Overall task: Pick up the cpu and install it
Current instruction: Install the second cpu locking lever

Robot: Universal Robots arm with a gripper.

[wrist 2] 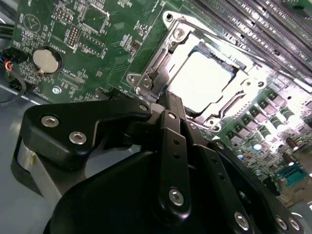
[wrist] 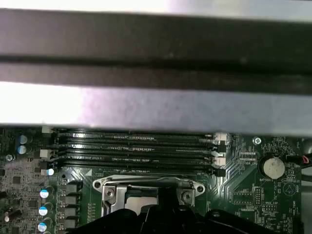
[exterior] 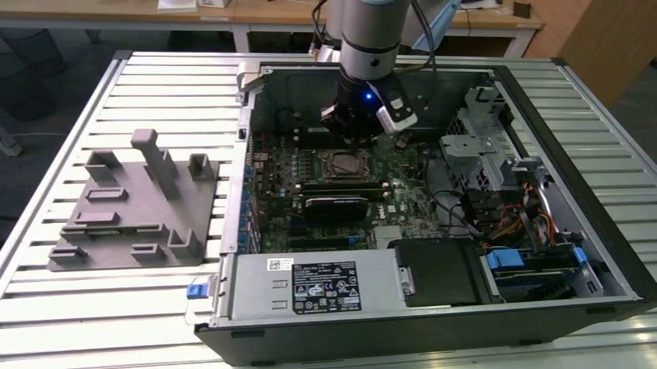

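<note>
Slatted metal table (exterior: 154, 307) holds an open computer case (exterior: 575, 231) in the exterior view, with the gripper (exterior: 359, 132) low over the socket (exterior: 344, 164). In the second wrist view the bright cpu (wrist 2: 202, 80) seems to sit in that socket; the claw is shut. In the first wrist view, memory slots (wrist: 136, 148) lie behind the socket

Even room light; glare whitens the cpu (wrist 2: 202, 80); the near gripper (wrist 2: 165, 105) looks soft.

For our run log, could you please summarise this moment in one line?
gripper: over socket | cpu: seated in socket | place: open computer case
</note>
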